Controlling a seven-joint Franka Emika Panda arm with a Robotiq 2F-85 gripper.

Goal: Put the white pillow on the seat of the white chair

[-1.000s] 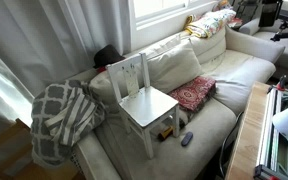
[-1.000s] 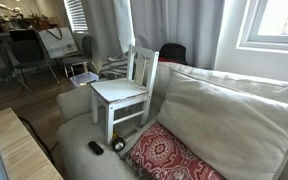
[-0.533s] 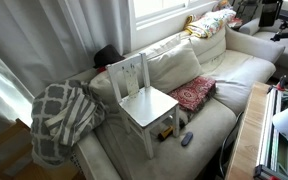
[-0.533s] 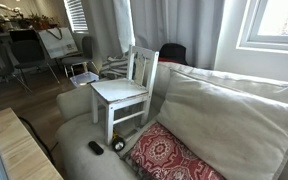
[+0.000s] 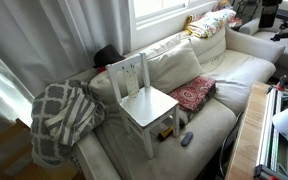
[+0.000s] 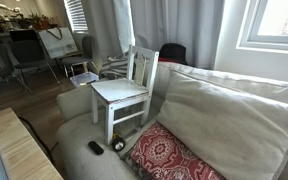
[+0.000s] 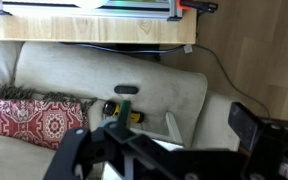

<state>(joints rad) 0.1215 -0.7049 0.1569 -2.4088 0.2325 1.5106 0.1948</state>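
Note:
The white pillow (image 5: 174, 65) leans against the sofa back, behind the red patterned cushion; it also fills the right of an exterior view (image 6: 229, 115). The white chair (image 5: 149, 105) stands on the sofa seat, and its seat (image 6: 119, 92) is bare. My gripper (image 7: 184, 121) shows in the wrist view and at the top right of the first exterior view. It is open and empty, high above the sofa's front edge. One white chair leg (image 7: 172, 124) shows between its fingers. The arm's base is at the right edge of the first exterior view.
A red patterned cushion (image 5: 192, 93) lies beside the chair. A grey-white lattice blanket (image 5: 62, 115) hangs over the sofa arm. A dark remote (image 7: 127, 89) and a small yellow-black object (image 7: 122, 113) lie on the sofa seat. A wooden table (image 7: 84, 25) stands in front.

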